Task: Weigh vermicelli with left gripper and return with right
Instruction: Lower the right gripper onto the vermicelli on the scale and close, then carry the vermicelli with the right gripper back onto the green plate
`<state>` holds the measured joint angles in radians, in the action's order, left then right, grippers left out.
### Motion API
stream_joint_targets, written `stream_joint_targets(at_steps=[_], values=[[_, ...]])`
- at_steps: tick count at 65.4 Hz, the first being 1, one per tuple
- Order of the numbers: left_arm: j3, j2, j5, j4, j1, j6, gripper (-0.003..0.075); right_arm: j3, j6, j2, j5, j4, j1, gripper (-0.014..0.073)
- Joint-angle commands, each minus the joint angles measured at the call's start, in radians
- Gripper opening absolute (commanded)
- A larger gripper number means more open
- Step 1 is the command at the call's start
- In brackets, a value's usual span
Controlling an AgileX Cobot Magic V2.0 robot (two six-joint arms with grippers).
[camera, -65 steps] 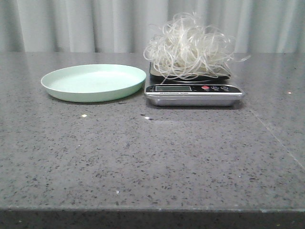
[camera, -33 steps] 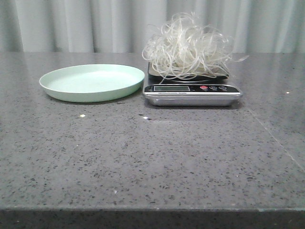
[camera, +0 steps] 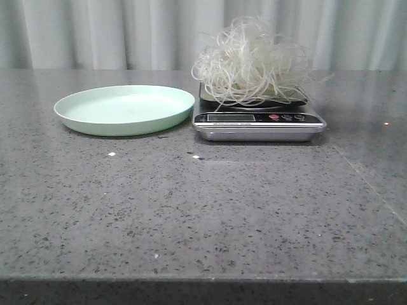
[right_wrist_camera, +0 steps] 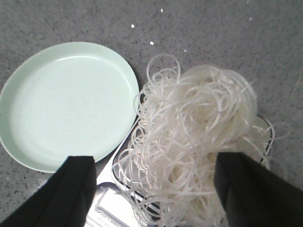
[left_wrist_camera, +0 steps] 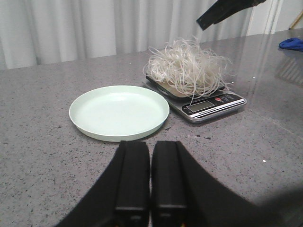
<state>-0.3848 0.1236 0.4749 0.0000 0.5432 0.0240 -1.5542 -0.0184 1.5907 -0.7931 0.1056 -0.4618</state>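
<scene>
**Noodles piled on the scale, right end effector spread above them**

The right end effector (right_wrist_camera: 154, 189) hangs over the vermicelli (camera: 251, 62) with its two black fingers (right_wrist_camera: 71, 194) wide apart, one on either side of the heap and gripping nothing. The left end effector (left_wrist_camera: 150, 182) sits low over the worktop (camera: 203, 210), its flat black fingers pressed together and empty.

The vermicelli is a loose, springy tangle of thin translucent whitish loops, resting on the scale (camera: 259, 121), a flat silver-edged slab with a dark top, a small display and buttons. Stray strands overhang the platform's edges.

At 9 o'clock from the scale, just beside it, lies a round, smooth, shallow pale green plate (camera: 124, 109). The speckled grey stone worktop lies bare toward 6 o'clock.
</scene>
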Motion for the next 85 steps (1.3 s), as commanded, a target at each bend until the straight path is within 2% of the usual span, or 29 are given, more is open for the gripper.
stream_joint_targets(at_steps=[1,12,24,30,37,39,43,59,72,85], values=[[-0.027,0.013,-0.084,-0.012,0.002,0.009,0.0132,-0.062,-0.007,0.029,0.015,-0.009,0.020,0.0611],[-0.027,0.013,-0.084,-0.012,0.002,0.009,0.0132,-0.062,-0.007,0.131,-0.004,-0.106,0.036,0.0611],[-0.027,0.013,-0.084,-0.012,0.002,0.009,0.0132,-0.062,-0.007,0.187,-0.011,-0.096,0.036,0.0583],[-0.027,0.013,-0.084,-0.012,0.002,0.009,0.0132,-0.062,-0.007,0.209,-0.016,-0.093,0.036,0.0436],[-0.027,0.013,-0.084,-0.012,0.002,0.009,0.0132,-0.073,-0.007,0.235,-0.029,-0.084,0.036,0.0169],[-0.027,0.013,-0.084,-0.012,0.002,0.009,0.0132,-0.079,-0.007,0.239,-0.033,-0.076,0.036,0.0122],[-0.027,0.013,-0.084,-0.012,0.002,0.009,0.0132,-0.108,-0.007,0.242,-0.044,-0.059,0.035,0.0165],[-0.027,0.013,-0.084,-0.012,0.002,0.009,0.0132,-0.278,-0.007,0.214,-0.101,0.020,0.016,0.0166],[-0.027,0.013,-0.084,-0.012,0.002,0.009,0.0132,-0.416,-0.007,0.225,-0.079,0.058,-0.083,0.0166],[-0.027,0.013,-0.084,-0.012,0.002,0.009,0.0132,-0.464,-0.007,0.308,-0.033,0.065,-0.175,0.0166]])
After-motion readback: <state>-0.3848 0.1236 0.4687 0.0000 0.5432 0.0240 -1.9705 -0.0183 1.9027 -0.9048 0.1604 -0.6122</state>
